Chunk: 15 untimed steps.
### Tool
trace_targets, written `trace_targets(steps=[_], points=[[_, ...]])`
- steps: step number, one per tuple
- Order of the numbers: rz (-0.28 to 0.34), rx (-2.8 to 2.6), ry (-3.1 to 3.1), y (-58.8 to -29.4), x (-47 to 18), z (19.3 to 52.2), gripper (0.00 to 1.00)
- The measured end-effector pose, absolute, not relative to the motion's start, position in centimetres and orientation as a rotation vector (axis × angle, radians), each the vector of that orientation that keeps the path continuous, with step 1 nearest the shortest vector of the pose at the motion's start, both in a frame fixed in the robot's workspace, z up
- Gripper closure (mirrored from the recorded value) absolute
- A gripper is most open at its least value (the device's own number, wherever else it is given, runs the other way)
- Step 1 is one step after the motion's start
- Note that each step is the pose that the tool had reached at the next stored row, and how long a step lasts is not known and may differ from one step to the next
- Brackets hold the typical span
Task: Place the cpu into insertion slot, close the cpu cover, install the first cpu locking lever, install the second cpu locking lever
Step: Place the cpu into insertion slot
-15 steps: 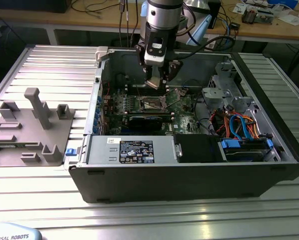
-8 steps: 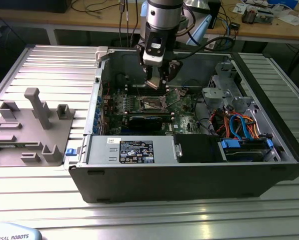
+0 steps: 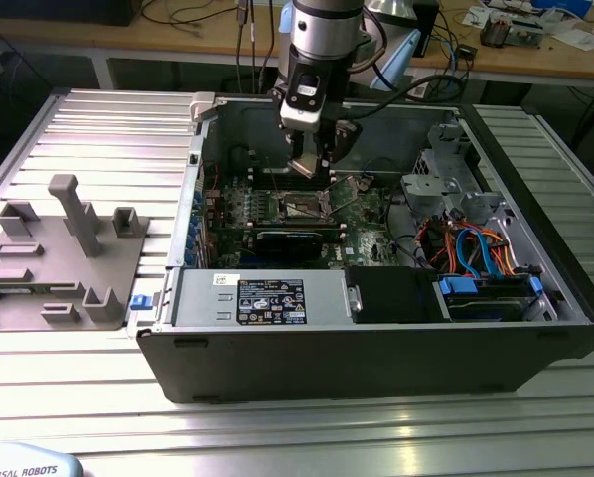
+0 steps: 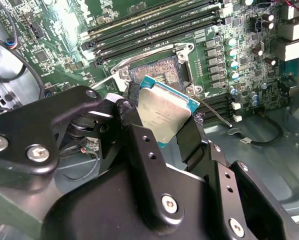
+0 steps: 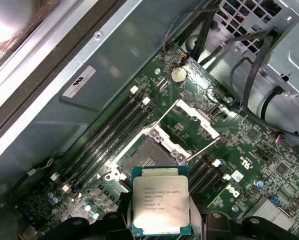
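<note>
One arm: it reaches down into the open computer case (image 3: 376,348). In the exterior view its gripper (image 3: 312,169) hangs over the green board (image 3: 367,214).
Gripper: its two black fingers (image 4: 134,117) are closed against opposite edges of the cpu (image 4: 164,110). Both wrist views show the chip clamped between them, and nothing else is in the grasp.
Cpu: its dull silver top faces the cameras, and a thin green border shows around it in the first wrist view (image 5: 161,205). It is held off the board and does not touch the slot (image 5: 147,155).
Slot: the dark square recess lies bare with nothing seated in it. In the second wrist view it sits just beyond the chip's far edge (image 4: 157,72). In the exterior view it lies below the fingertips (image 3: 302,207).
Cover: the silvery frame (image 5: 197,112) is swung open to the far side of the slot. Green board shows through its window.
Levers: a thin wire lever (image 5: 203,148) stands free beside the slot, unlatched. Another shows in the second wrist view (image 4: 215,114).
Memory slots: long black rows (image 4: 154,27) run alongside the socket.
Surroundings: the case rests on a ribbed metal table (image 3: 78,129). A grey moulded fixture (image 3: 59,268) lies on the exterior view's left.
</note>
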<state>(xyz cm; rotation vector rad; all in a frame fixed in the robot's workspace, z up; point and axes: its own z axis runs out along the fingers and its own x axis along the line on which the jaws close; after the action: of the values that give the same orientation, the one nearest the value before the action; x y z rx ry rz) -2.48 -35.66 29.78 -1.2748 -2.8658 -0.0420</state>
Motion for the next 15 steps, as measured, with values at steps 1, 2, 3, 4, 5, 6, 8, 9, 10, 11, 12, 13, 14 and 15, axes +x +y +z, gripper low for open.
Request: trace_targets(steps=[1, 2, 3, 4, 5, 6, 8, 9, 10, 11, 12, 13, 14, 15], points=[[-0.042, -1.281, -2.863, -35.66, -2.48, 29.78, 0.46], [-0.042, -1.287, -2.860, -35.66, -2.48, 29.77, 0.46], [-0.042, -1.293, -2.858, -35.66, -2.48, 29.77, 0.46], [-0.042, -1.299, -2.855, -35.66, -2.48, 29.76, 0.46], [-0.042, -1.305, -2.852, -35.66, -2.48, 29.76, 0.46], [-0.042, -1.312, -2.849, -35.66, -2.48, 29.75, 0.46], [-0.042, -1.327, -2.842, -35.66, -2.48, 29.74, 0.46], [-0.042, -1.333, -2.840, -35.66, -2.48, 29.73, 0.46], [-0.042, -1.338, -2.837, -35.66, -2.48, 29.73, 0.46], [-0.042, -1.343, -2.835, -35.66, -2.48, 29.72, 0.46], [-0.042, -1.350, -2.832, -35.66, -2.48, 29.71, 0.46], [-0.042, -1.355, -2.830, -35.66, -2.48, 29.70, 0.46], [-0.042, -1.361, -2.827, -35.66, -2.48, 29.69, 0.46], [-0.042, -1.366, -2.825, -35.66, -2.48, 29.69, 0.46]])
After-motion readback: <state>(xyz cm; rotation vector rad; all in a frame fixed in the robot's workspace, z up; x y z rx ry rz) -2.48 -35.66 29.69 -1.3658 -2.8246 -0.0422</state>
